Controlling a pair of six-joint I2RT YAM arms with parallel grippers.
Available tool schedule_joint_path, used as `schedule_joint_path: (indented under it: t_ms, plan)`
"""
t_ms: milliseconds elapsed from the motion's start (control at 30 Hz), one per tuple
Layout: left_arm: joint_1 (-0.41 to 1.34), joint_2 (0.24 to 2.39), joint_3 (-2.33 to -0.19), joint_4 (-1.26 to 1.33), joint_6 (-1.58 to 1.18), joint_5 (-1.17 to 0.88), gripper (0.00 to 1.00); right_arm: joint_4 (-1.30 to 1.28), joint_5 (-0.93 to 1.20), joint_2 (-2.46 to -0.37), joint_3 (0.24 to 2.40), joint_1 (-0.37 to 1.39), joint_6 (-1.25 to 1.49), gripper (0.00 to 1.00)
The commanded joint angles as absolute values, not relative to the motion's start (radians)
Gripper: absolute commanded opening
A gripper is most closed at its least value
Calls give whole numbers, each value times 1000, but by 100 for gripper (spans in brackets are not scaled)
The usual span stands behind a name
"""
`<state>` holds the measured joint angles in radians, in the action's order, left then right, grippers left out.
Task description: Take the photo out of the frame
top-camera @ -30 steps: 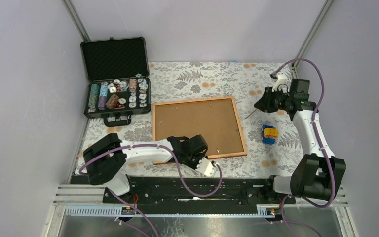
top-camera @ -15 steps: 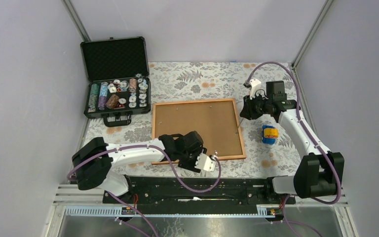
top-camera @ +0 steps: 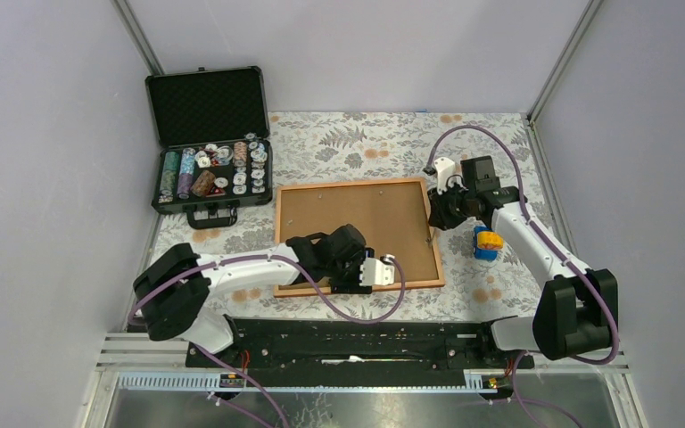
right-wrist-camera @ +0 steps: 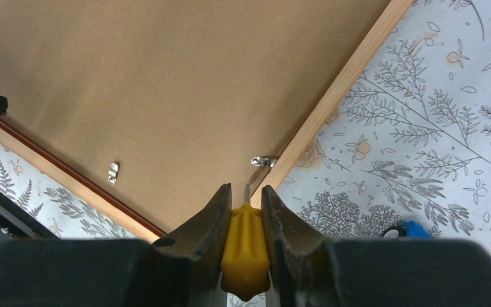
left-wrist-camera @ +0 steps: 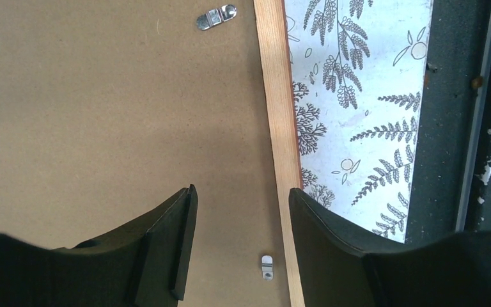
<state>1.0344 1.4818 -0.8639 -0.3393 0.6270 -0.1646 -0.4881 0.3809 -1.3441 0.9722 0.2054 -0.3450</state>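
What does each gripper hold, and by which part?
The right gripper holds a screwdriver by its yellow handle, the metal tip pointing forward. The left gripper is open above the edge of the frame and holds nothing.

Plain lavender-grey walls are closing in the bench (top-camera: 499, 294) on three sides: a back wall (top-camera: 357, 53), a left wall (top-camera: 45, 178) and a right wall (top-camera: 642, 178). A slim metal post (top-camera: 138, 36) is rising at its far left corner, a second post (top-camera: 566, 53) at its far right. A leaf-patterned cloth (top-camera: 366, 143) is covering it. A black rail (top-camera: 339, 343) is running along its near edge. Soft, even light is falling throughout.
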Motion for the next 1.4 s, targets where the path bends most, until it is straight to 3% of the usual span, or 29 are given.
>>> schedule_joint_path:
  t_ms: [0, 633, 1367]
  plan:
    - [1035, 1507, -866, -283, 603, -175, 60, -465, 324, -1325, 955, 238, -351, 0]
    - [1074, 1575, -806, -281, 702, -192, 56, -330, 189, -1316, 928, 289, -349, 0]
    - [1077, 1590, -773, -272, 726, -206, 52, -316, 305, -1376, 965, 307, -311, 0]
